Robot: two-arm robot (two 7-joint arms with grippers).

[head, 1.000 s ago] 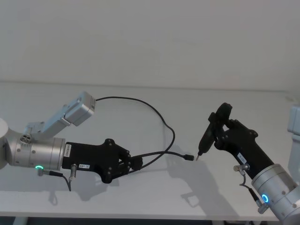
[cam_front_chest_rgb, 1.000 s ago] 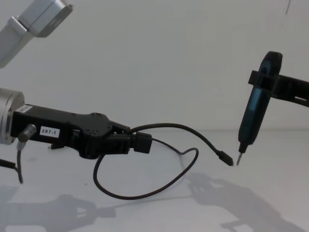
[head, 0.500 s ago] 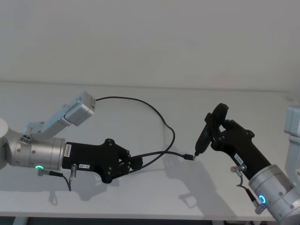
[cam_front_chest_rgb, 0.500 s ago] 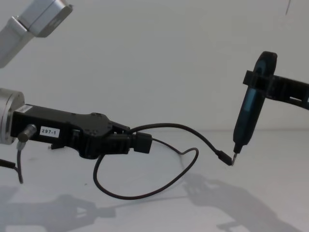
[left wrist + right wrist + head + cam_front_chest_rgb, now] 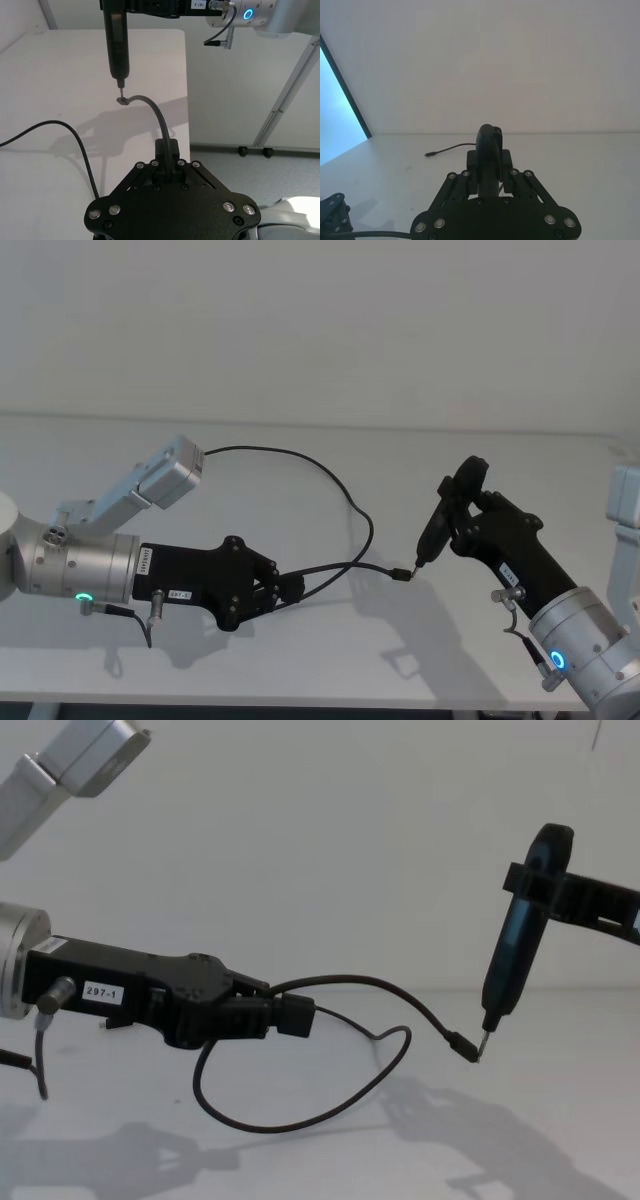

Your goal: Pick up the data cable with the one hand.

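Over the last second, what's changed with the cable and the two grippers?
The right gripper carried its pen-like tool toward the robot's left and slightly up, bringing the metal tip up to the data cable's free plug end. The left gripper stayed put, still shut on the cable, whose loops look unchanged.

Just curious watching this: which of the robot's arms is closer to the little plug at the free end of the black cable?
Right. Its tool holds a dark pen-like tool whose tip meets the plug; the left tool clamps the data cable farther back.
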